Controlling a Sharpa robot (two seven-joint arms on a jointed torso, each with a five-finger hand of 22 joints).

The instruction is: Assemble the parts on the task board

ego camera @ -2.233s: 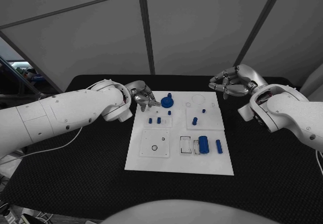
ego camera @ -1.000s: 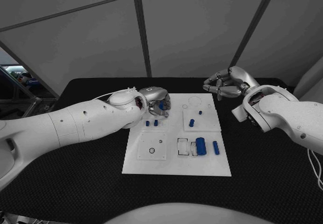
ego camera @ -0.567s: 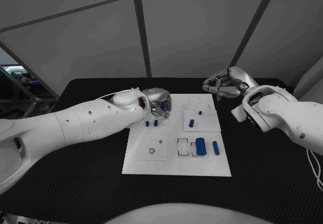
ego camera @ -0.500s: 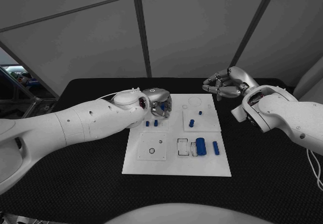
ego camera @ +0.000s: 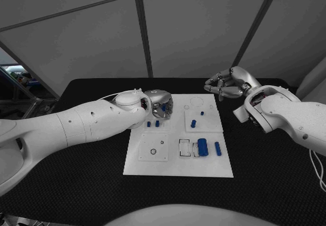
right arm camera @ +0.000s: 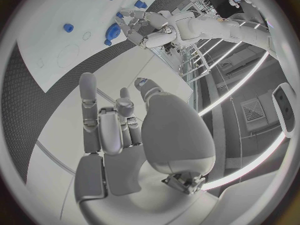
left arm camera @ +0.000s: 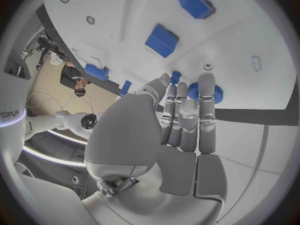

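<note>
The white task board [ego camera: 178, 162] lies mid-table. My left hand [ego camera: 159, 104] sits over its far left corner at a small blue peg beside a round blue knob [left arm camera: 203, 93]. The thumb and fingers [left arm camera: 187, 112] close round the small peg. The right wrist view shows the knob [right arm camera: 113, 31] beside the left hand's fingertips. My right hand [ego camera: 226, 85] hovers past the board's far right corner, fingers curled in on nothing. On the board stand two short pegs [ego camera: 153, 124], a peg [ego camera: 193, 124], a tiny peg [ego camera: 201, 113], a thick cylinder [ego camera: 203, 147] and a slim bar [ego camera: 217, 149].
An empty round outline [ego camera: 196, 101] marks the board's far middle. A square plate with a small hole [ego camera: 153, 148] and rectangular slots [ego camera: 184, 147] lie on the near half. Black table [ego camera: 75, 179] surrounds the board, with wide room at the front.
My left hand has come in from the board's far left edge onto the small blue peg and has held still for the last second. The right hand has stayed put.
</note>
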